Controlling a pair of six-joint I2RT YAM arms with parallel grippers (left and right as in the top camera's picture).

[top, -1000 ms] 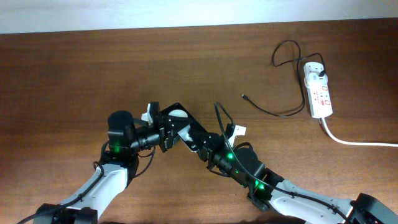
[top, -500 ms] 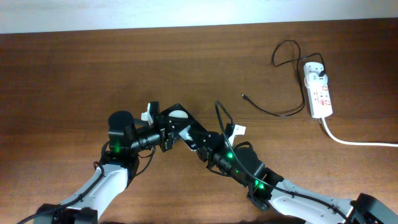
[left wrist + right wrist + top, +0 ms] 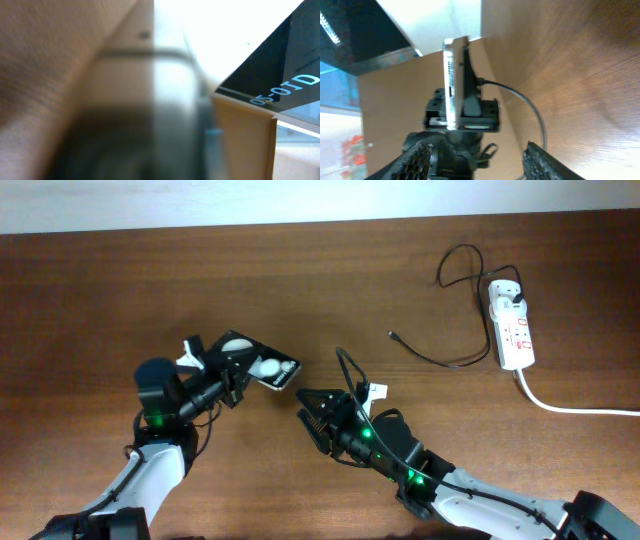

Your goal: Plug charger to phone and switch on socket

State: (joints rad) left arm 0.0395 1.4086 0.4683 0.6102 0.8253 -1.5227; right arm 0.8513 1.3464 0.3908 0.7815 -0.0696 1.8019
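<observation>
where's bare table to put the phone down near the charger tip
Bare wood lies between the phone in the left pincer and the charger tip, and across the far strip of table. It is crowded on the right around the socket and its white cord.

phone (image 3: pixel 264 367): black, tilted, in left end effector (image 3: pixel 240 369) | charger (image 3: pixel 445 363): tip lying free | socket (image 3: pixel 516 332): white, far right
</observation>
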